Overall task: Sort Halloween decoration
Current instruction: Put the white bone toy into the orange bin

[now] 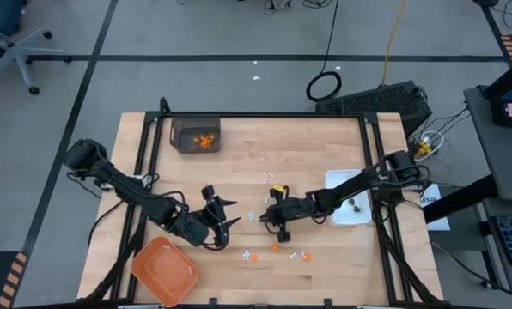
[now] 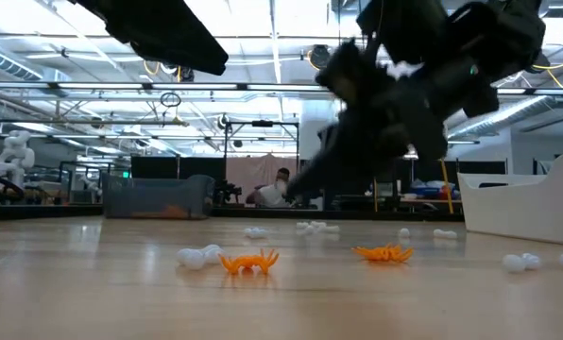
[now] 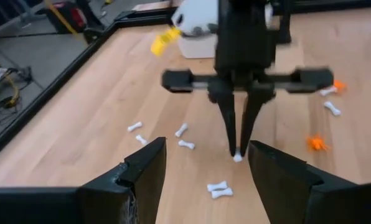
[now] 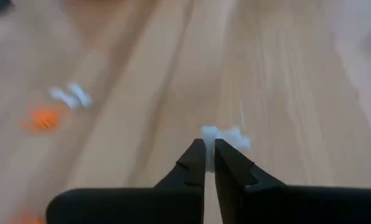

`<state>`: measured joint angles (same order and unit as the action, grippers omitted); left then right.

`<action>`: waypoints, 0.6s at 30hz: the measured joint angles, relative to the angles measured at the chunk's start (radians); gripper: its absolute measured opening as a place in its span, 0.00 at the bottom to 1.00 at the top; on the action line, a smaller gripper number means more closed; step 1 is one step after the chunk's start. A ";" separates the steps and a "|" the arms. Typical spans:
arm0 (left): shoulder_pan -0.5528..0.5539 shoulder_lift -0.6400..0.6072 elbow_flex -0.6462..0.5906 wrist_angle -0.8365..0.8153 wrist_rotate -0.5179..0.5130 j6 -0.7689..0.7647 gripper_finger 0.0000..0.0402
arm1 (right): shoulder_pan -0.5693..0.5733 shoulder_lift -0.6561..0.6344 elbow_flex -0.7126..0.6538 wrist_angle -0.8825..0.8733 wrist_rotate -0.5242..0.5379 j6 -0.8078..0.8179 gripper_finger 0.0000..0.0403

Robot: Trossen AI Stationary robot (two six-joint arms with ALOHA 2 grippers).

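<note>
Pinching a white stick [image 4: 223, 135] at the table [image 1: 325, 137], the right gripper [image 4: 210, 149] is closed on it; the left gripper [image 3: 204, 168] waits nearby, open.

You are looking at a pale, light-wood table [image 1: 239, 172] with visible grain running in strips and a black frame around its edge. Scattered over it are small white sticks [image 3: 186, 144], bone-like, and bright orange bits [image 2: 249, 263] with spiky legs; one white stick [image 4: 226, 135] shows at the tips of the right gripper [image 4: 210, 149], whose fingers are black. The left gripper [image 3: 204, 180] is the same matt black. The tray [image 1: 164, 270] near the left arm is plain orange. The rectangular dish [image 1: 350, 199] is white. The clear grey bin [image 1: 195, 136] shows orange pieces inside it.
</note>
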<state>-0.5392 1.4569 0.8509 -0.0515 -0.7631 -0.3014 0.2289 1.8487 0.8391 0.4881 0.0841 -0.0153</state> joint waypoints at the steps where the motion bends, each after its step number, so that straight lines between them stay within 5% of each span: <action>1: 0.000 0.005 0.000 0.008 0.006 0.017 0.56 | 0.004 -0.006 0.001 0.016 0.000 0.001 0.00; 9: -0.059 0.110 0.001 0.247 0.012 0.449 0.56 | 0.028 -0.022 0.002 0.153 -0.010 0.035 0.00; 18: -0.192 0.191 0.001 0.500 -0.186 0.929 0.56 | 0.027 -0.023 0.002 0.338 -0.074 0.187 0.00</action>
<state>-0.7312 1.6482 0.8520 0.4489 -0.9486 0.6280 0.2562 1.8259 0.8413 0.8257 0.0098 0.1721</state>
